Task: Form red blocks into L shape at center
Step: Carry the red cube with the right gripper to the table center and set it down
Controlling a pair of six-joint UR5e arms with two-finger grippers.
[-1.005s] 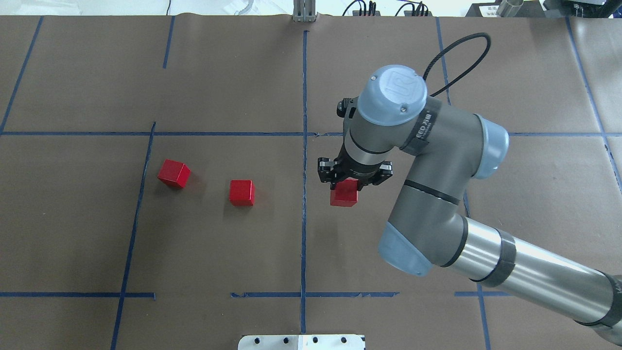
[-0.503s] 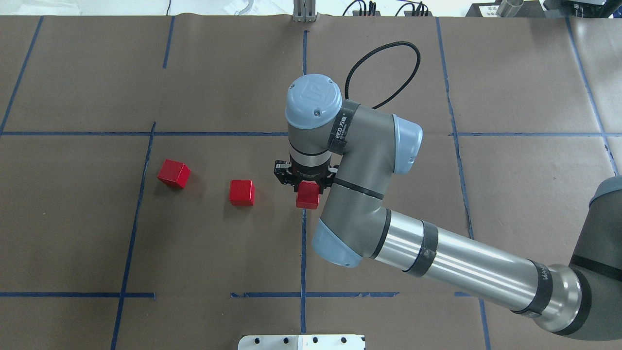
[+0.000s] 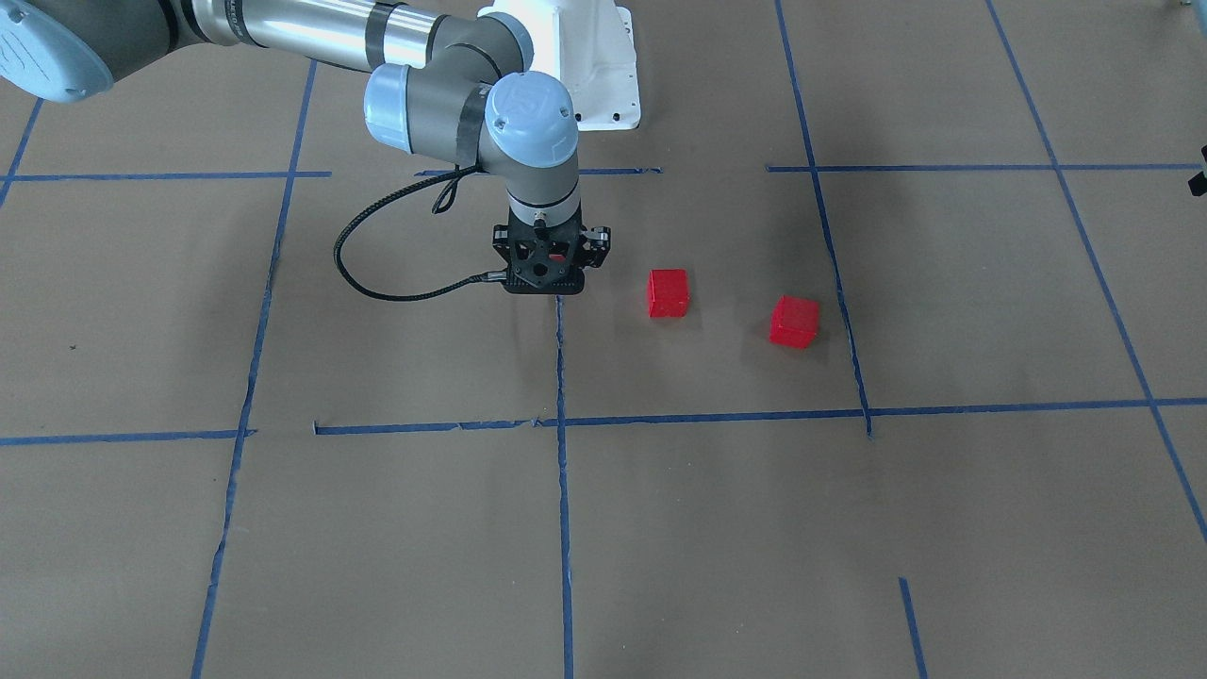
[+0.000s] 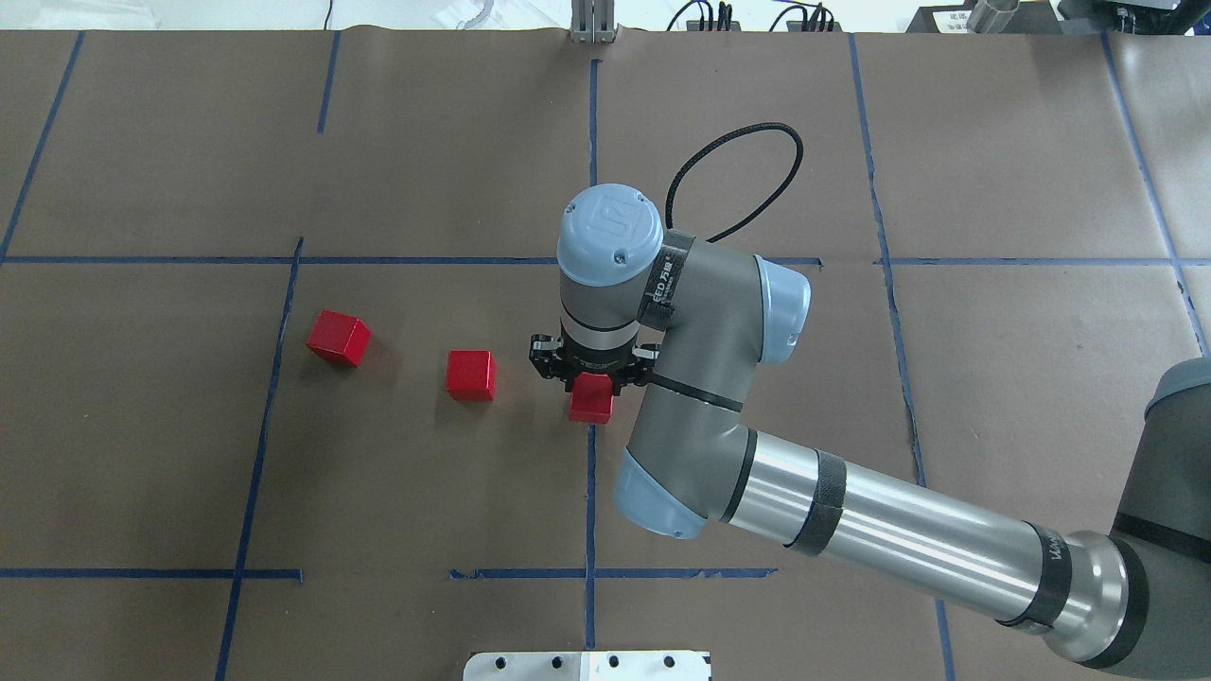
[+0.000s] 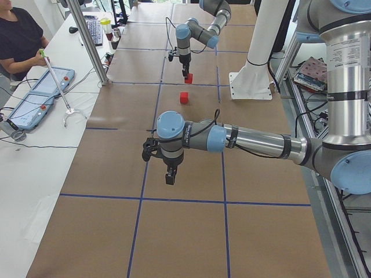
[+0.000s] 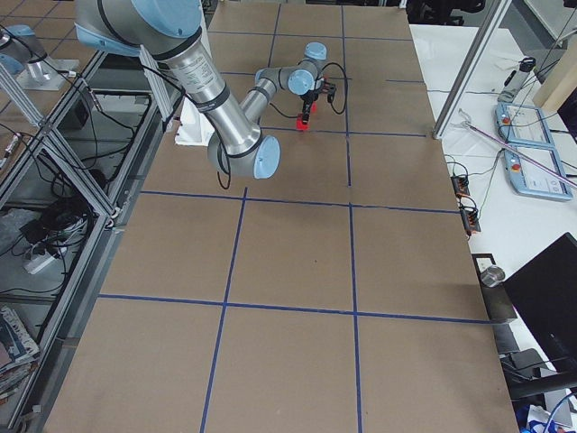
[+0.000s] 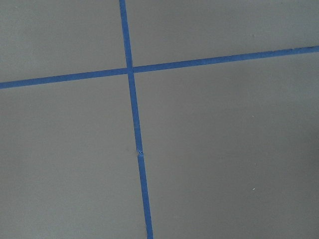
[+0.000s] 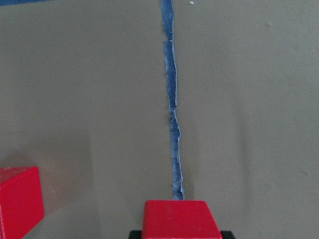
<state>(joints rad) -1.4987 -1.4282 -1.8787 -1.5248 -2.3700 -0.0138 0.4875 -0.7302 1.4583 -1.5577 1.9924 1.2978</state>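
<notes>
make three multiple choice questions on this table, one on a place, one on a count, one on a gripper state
1. Where is the held red block?
A. Over the central blue tape line
B. Stacked on another block
C. Outside the taped grid

2. How many red blocks are in the overhead view?
A. Two
B. Three
C. Five

3. What state is the right gripper in?
A. Open and empty
B. Shut on a red block
C. Out of every view

Answers:
1. A: in the overhead and right wrist views the tape line runs straight up to the block.
2. B: the held one plus two loose ones to its left in the overhead view.
3. B: the block sits clamped under the gripper in the overhead view and at the bottom edge of the right wrist view.
</notes>
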